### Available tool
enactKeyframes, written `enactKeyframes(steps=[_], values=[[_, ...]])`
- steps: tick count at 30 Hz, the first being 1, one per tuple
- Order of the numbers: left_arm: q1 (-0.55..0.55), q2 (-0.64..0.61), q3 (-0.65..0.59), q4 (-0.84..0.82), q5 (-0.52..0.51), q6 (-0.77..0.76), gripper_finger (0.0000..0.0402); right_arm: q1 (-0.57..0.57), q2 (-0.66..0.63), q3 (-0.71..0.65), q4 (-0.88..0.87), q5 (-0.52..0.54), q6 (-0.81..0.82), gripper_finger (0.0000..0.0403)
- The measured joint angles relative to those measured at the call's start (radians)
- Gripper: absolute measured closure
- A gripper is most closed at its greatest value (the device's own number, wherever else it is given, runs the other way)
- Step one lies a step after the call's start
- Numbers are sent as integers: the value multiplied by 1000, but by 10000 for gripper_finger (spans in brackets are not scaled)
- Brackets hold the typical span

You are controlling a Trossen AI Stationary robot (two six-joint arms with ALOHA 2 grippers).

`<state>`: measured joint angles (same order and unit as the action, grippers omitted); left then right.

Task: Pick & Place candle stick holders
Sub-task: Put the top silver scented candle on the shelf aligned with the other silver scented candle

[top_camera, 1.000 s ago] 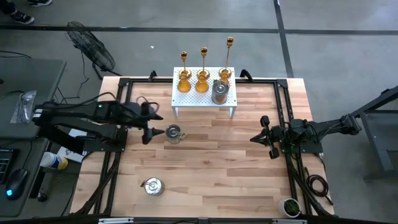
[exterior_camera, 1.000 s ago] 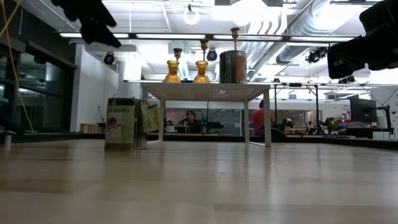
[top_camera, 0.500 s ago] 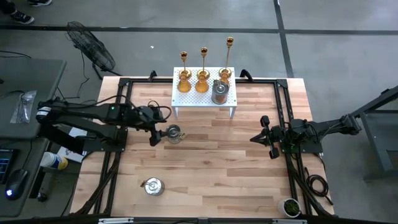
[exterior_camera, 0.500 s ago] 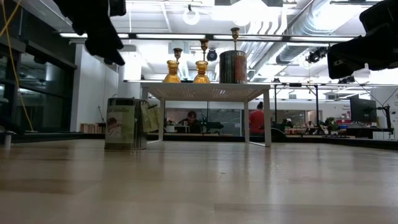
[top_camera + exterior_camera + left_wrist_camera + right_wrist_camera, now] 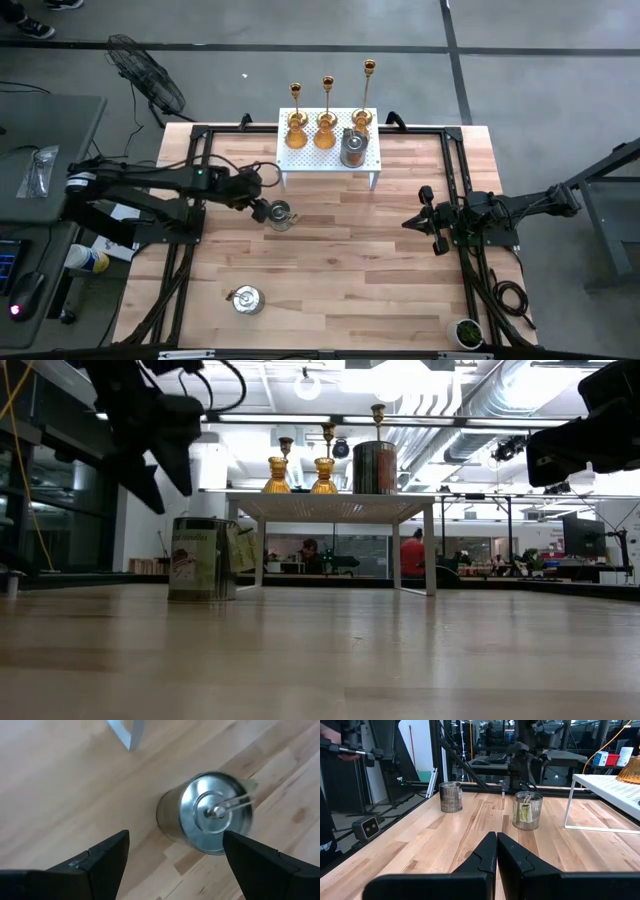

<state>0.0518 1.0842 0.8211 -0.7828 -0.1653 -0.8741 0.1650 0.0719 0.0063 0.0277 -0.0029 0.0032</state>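
Two dark arms, black all over
Each arm is a chain of slim matte-black links and bulkier joints; a looping black cable rides just behind the left hand [image 5: 258, 210]; its fingers [image 5: 95, 865] are broad, flat, dark wedges; the right hand [image 5: 410, 222] ends in two tapered black blades with bevelled edges

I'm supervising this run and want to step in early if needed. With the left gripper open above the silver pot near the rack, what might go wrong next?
1. The left gripper sits off-centre from the silver pot; closing now might clip its wall and tip it.
2. A paper tag hangs from the pot and may snag a finger.
3. The white rack is already crowded with another pot and amber cups, so placing this one could knock them.
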Motion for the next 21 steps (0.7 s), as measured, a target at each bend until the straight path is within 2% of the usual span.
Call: enactKeyframes(steps=[11, 21], values=[[9, 112, 61, -14, 29, -20, 87, 0, 0, 0, 0, 0, 0, 398], [9, 214, 180, -152, 25, 32, 87, 0, 0, 0, 0, 0, 0, 398]])
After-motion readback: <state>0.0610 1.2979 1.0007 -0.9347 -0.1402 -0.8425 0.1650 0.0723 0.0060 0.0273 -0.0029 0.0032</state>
